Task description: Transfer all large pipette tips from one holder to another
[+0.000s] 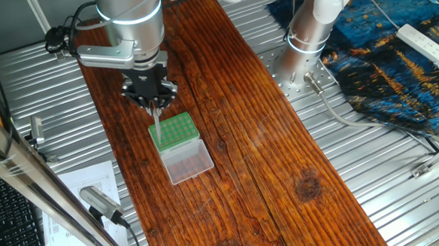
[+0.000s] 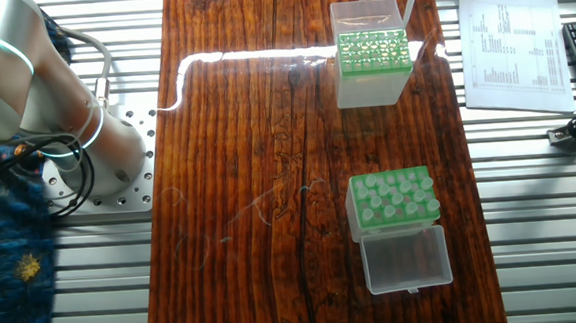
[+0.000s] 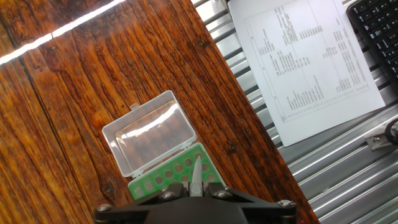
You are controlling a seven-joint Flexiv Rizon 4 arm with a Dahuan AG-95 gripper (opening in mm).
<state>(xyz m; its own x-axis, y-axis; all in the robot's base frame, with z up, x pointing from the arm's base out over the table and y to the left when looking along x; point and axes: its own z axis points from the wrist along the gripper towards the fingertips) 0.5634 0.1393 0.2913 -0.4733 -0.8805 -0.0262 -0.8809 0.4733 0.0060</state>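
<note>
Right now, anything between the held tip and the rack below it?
Nothing visible. The gripper holds the tip above the rack, whose holes are uncovered. Its lid is swung open to the side, off the grid.

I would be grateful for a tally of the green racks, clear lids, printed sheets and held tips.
Green racks: 2
Clear lids: 2
Printed sheets: 1
Held tips: 1
Total: 6
</note>
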